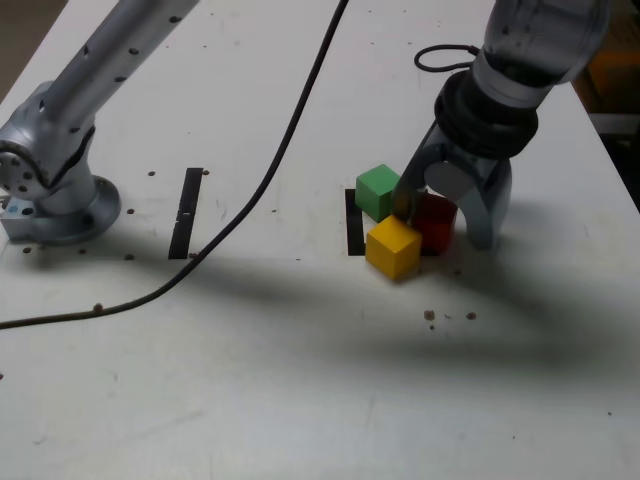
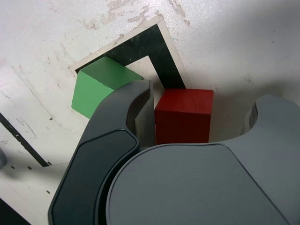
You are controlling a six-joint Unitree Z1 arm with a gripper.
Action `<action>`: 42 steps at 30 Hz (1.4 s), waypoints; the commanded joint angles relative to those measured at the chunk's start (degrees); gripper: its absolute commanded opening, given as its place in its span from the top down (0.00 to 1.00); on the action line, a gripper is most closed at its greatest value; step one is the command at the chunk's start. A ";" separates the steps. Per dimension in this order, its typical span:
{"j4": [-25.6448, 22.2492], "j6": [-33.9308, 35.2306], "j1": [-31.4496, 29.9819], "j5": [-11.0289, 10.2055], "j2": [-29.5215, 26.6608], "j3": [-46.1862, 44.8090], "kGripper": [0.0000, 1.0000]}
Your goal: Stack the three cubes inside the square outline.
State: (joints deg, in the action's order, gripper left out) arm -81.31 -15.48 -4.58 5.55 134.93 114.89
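White and scuffed, the tabletop fills your exterior view, speckled with small dark holes and crumbs. At the far left of that frame you see the arm's silver base, and a black cable runs from the top centre down to the lower left edge. A single straight black tape strip lies left of centre.

Right of centre you have the three cubes clustered together. The green cube sits at the upper left of the group, the yellow cube is lowest in the frame and just beside the green one, and the red cube is to the right, partly hidden by the gripper. The square outline shows only as a black bar at the left of the cluster in the exterior view. In your wrist view its black corner lies behind the cubes, with the green cube resting over one corner of the tape and the red cube just beside a tape line.

Your gripper comes down from the upper right and straddles the red cube. In the wrist view the jaws stand apart: one finger sits between green and red, close to the red cube's side, while a clear gap shows between the red cube and the other finger. All three cubes rest on the table.
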 commanded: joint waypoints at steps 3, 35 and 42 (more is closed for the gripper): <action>0.15 -0.03 0.02 -0.03 0.13 -0.11 0.34; 0.06 0.47 0.36 0.66 -2.76 -0.95 0.86; 0.26 1.00 0.34 0.04 -4.46 -1.60 0.93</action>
State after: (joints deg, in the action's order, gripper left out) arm -81.09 -14.64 -4.31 5.72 131.47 113.37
